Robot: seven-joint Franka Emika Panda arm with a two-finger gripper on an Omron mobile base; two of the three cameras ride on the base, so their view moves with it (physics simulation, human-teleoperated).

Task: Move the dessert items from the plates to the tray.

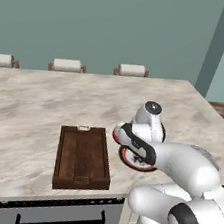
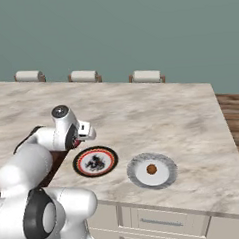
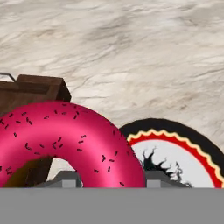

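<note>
Nearest the hand camera, the pink-frosted doughnut (image 3: 65, 140) is looming large, dark sprinkles scattered over its icing, sitting right at the end effector (image 3: 111, 180) whose grey fingertips (image 3: 65, 180) are showing just under its lower edge on either side; the end effector is closed on the doughnut, holding it up off the table (image 3: 131, 52). Reading left to right in that view, a corner of the dark wooden tray (image 3: 33, 89) is rising behind the doughnut's left side, and the patterned plate (image 3: 183, 148) with its black rim, red ring and white centre is lying at the right, bare of any dessert. In the left base view the arm is rising from the lower right, bending at a dark elbow and reaching forward and left, with the wrist turned down over the gap between the tray (image 1: 83, 157) and the patterned plate (image 1: 130, 159); a sliver of pink (image 1: 116, 135) is showing at the end effector (image 1: 118, 134), just beside the tray's right rim. The tray is lying lengthwise away from the robot, its slatted floor bare. In the right base view the hand (image 2: 84, 131) is hovering just left of the patterned plate (image 2: 95, 161), and further right the pale plate (image 2: 151, 170) is carrying the small brown lump (image 2: 151, 169) at its centre.
</note>
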